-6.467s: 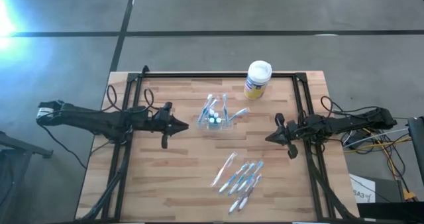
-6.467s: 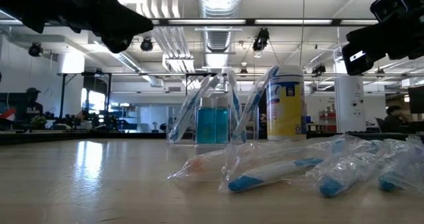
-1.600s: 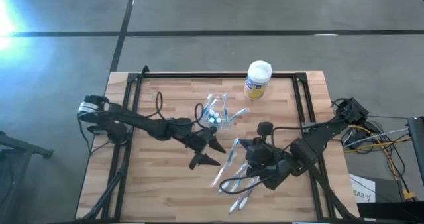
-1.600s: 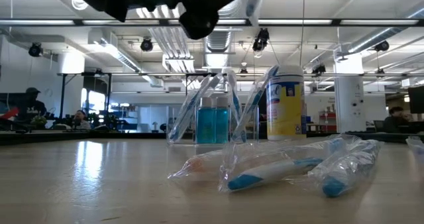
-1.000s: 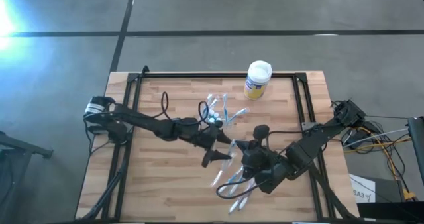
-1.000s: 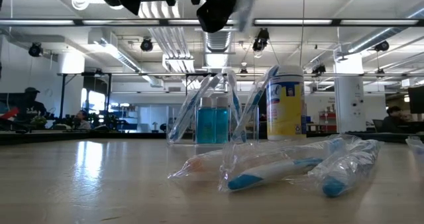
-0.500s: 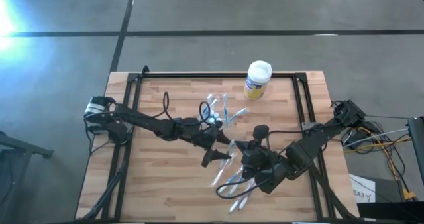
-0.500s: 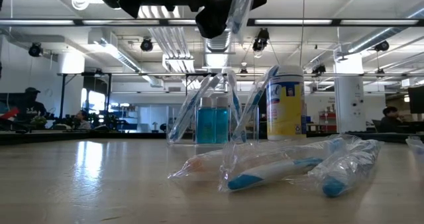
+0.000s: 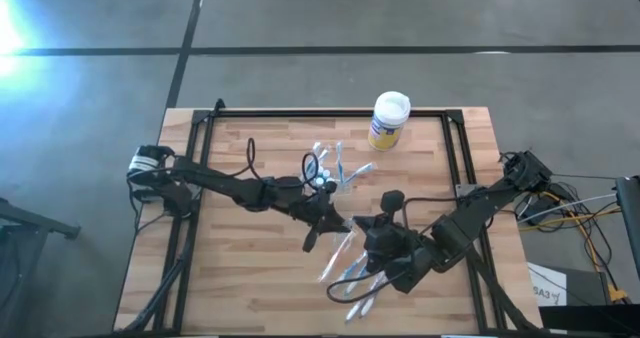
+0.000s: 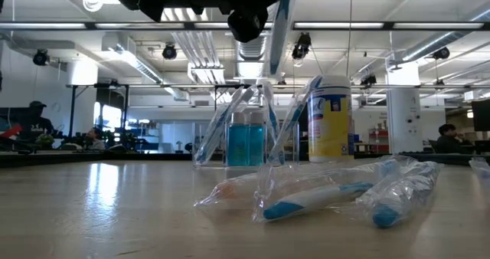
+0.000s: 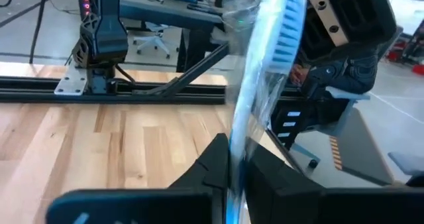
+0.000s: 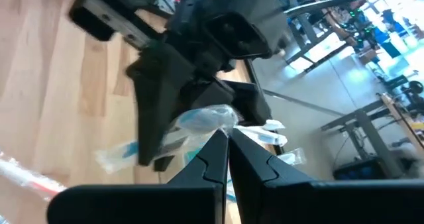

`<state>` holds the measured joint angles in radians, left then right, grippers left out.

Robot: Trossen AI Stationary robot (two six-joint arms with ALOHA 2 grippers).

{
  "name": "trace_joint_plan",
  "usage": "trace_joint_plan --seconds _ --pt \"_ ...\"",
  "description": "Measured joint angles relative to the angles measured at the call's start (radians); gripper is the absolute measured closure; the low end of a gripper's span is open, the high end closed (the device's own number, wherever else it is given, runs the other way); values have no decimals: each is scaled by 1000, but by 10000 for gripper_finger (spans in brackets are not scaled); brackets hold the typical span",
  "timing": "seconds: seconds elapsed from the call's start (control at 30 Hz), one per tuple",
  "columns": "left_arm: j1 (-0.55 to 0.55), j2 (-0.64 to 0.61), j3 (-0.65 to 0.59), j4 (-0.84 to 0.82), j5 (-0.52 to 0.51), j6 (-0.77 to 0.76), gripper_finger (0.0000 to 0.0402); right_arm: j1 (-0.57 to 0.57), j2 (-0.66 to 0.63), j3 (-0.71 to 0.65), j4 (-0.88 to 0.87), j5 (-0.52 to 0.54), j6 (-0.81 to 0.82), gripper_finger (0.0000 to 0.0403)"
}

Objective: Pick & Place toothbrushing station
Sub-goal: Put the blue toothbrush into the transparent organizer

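The toothbrushing station (image 9: 326, 171) is a clear plastic holder with blue bottles and toothbrushes, standing on the wood mid-table; it also shows in the low view (image 10: 249, 132). My left gripper (image 9: 328, 225) and my right gripper (image 9: 362, 230) meet just near of it, above the table, both shut on one wrapped blue-and-white toothbrush (image 11: 268, 58). In the low view the toothbrush (image 10: 279, 18) hangs high over the table, below the dark grippers. My left gripper pinches the wrapped toothbrush's handle (image 11: 236, 141) between its two fingers. The brush stands out past the fingertips, its bristle head (image 11: 287, 26) at the free end, lifted clear of the table. My right gripper pinches the crumpled clear wrapper (image 12: 207, 120) at one end of the toothbrush, between its two fingertips. It comes level from the table's right, facing my left gripper. The wrapper is clear of the table.
Several wrapped toothbrushes (image 9: 358, 275) lie in a loose pile near of the grippers, also in the low view (image 10: 337, 190). A yellow canister with a white lid (image 9: 389, 120) stands at the far edge. Black frame rails (image 9: 190, 208) run along the table's left and right sides.
The held toothbrush has risen from the pile on the table and hangs nearly upright in the low view. Both grippers have come in from the table's sides and shut on it, close together.
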<state>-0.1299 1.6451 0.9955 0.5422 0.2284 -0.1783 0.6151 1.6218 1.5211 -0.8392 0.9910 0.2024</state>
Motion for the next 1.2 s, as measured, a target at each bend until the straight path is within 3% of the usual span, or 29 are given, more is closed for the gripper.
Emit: trace_joint_plan --seconds 0.17,0.4,0.67,0.83,0.97,1.07,1.2 --pt "-1 -17 0 -47 6 66 375 1 -3 0 0 -11 45 394" --pt "-3 -138 -54 -127 23 126 375 22 -47 0 -1 -106 127 371" --pt "6 -432 -217 -198 6 181 375 70 -36 -13 3 -130 153 324" --pt "33 -650 -334 -280 182 145 375 90 -36 -99 94 -243 131 306" --pt "40 -802 -410 -315 188 98 374 94 -36 -174 190 -259 118 303" --pt "40 -905 -458 -340 91 95 375 93 -36 -258 284 -255 101 306" --pt "41 -1020 -503 -412 -204 115 375 94 -41 -420 531 -202 35 314"
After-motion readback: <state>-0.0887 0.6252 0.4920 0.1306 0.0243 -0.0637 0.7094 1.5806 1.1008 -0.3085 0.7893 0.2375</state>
